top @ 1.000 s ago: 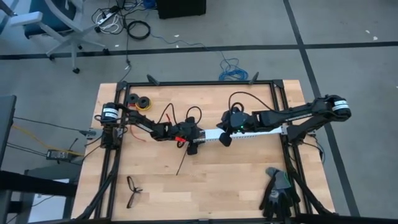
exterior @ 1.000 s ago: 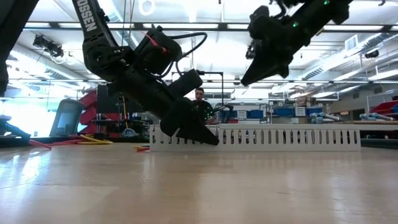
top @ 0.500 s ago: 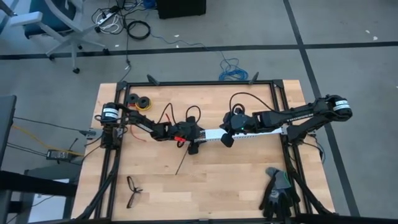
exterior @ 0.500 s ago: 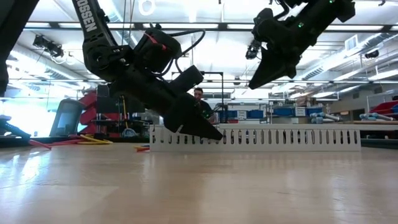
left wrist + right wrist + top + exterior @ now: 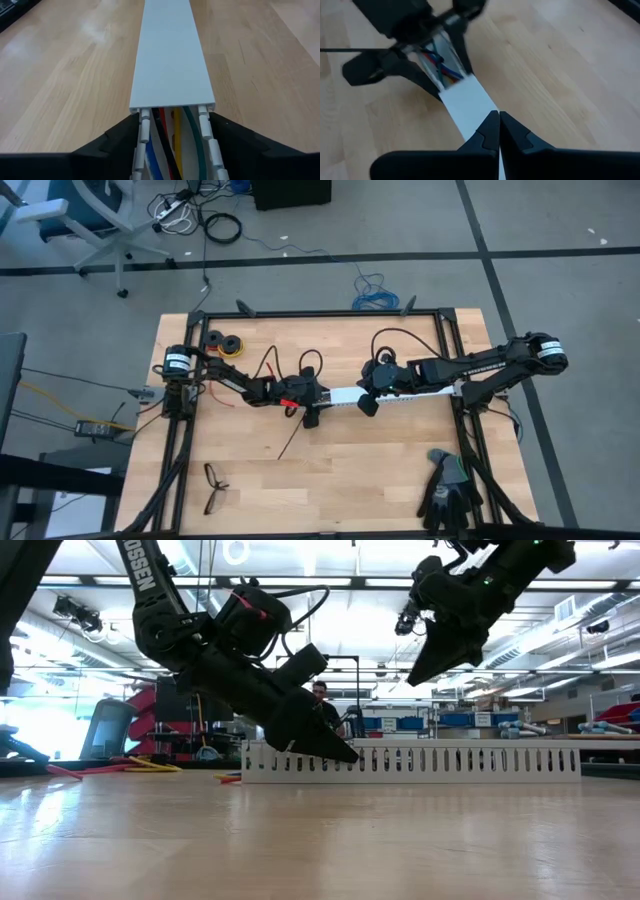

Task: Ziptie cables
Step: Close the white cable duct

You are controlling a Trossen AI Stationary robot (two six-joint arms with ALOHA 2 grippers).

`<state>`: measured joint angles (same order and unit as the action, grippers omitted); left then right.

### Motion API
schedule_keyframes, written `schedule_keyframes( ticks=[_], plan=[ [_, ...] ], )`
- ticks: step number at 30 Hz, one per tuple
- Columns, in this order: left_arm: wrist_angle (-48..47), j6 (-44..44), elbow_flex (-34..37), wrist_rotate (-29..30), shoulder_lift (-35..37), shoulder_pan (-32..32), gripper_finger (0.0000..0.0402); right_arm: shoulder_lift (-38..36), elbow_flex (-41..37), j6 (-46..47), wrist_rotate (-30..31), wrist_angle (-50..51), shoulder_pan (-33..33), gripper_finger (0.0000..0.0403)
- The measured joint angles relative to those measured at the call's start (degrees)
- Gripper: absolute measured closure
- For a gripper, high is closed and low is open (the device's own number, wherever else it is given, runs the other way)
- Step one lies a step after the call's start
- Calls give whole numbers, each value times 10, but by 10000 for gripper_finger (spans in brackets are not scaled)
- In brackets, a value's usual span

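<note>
Left gripper (image 5: pixel 311 416) sits at the left end of the white slotted strip (image 5: pixel 400 396), low over the table (image 5: pixel 360 480). Its jaws are spread, one finger (image 5: pixel 107 142) on each side of the strip's open end; whether the fingers press the strip walls cannot be told.

Cables (image 5: pixel 167 145) lie inside the strip's channel: blue, red, black, yellow and green strands visible at the open end, running under the flat white cover (image 5: pixel 170 55) that closes the rest of the strip.

Right gripper (image 5: pixel 367 406) hangs above the strip, just right of the left gripper, raised clear of the table in the low view. Jaws pressed together, nothing between them; fingertips (image 5: pixel 497 122) point down over the cover.

One ziptie (image 5: pixel 292 442) sticks out from the strip, near side of the left gripper, slanted.

Black eyeglasses (image 5: pixel 214 485) at near left, gloves (image 5: pixel 447 490) at near right, both well apart from the strip.
</note>
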<state>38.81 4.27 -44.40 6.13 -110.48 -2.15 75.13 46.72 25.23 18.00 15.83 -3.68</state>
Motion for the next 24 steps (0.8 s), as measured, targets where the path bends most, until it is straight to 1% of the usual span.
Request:
schedule_keyframes(
  ticks=[2,5,7,9,10,12,13,15,16,18,20,21,24],
  plan=[
    [0,0,0,0,0,0,167,-12,0,34,8,43,-4,403],
    [-1,0,0,0,0,0,167,-26,0,129,10,163,-10,403],
    [-1,0,0,0,0,0,167,-24,0,196,8,236,-13,403],
    [-1,0,-1,0,0,0,167,-5,0,230,-8,259,-9,403],
    [-1,0,-1,0,0,0,167,10,-2,232,-24,245,-3,403],
    [-1,-1,-1,0,0,0,167,48,-17,202,-69,160,11,403],
    [-5,-2,0,3,1,0,167,70,-25,176,-89,100,20,403],
    [-5,-2,1,2,2,0,167,127,-26,121,-154,-42,41,403],
    [-4,-3,1,2,2,0,167,158,-24,93,-164,-107,48,403],
    [-4,-5,0,1,2,0,167,192,-23,42,-169,-188,55,403],
    [-6,-9,0,1,2,0,167,206,-18,3,-169,-251,56,403],
    [-6,-14,0,0,2,0,167,210,-17,-9,-166,-270,54,403],
    [-8,-27,-1,-1,2,0,167,179,-18,-32,-143,-272,47,403]
  ],
)
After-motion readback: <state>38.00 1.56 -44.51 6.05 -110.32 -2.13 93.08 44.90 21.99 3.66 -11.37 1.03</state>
